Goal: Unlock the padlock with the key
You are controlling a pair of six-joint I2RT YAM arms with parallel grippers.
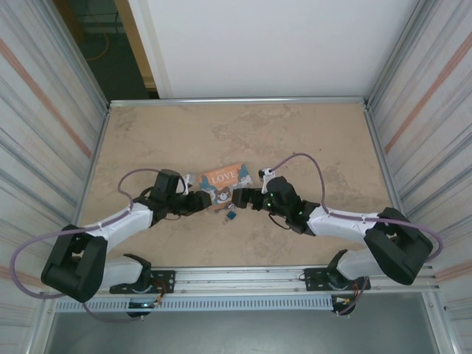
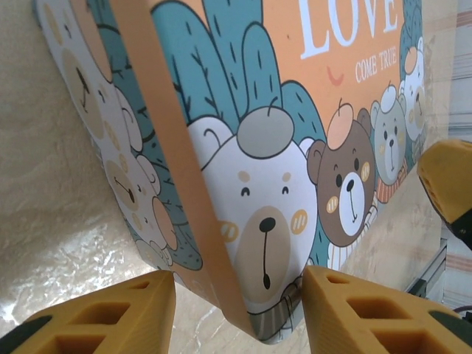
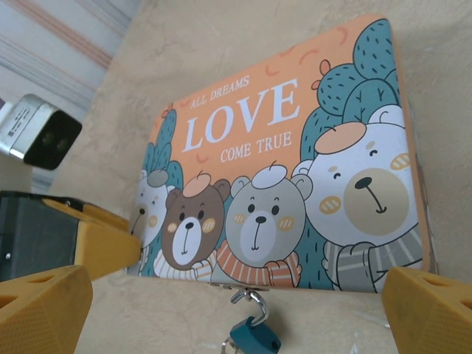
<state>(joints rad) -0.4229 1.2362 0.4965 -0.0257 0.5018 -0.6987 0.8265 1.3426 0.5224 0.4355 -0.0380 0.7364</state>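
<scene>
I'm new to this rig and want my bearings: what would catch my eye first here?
The bright orange LOVE box with cartoon bears, in the middle of the table. A tiny blue padlock sits at its clasp, just ahead of the open right gripper. The left gripper straddles one box corner.

Padlock [image 3: 254,335] just before box [image 3: 295,147], touching its clasp [image 3: 240,286].
</scene>
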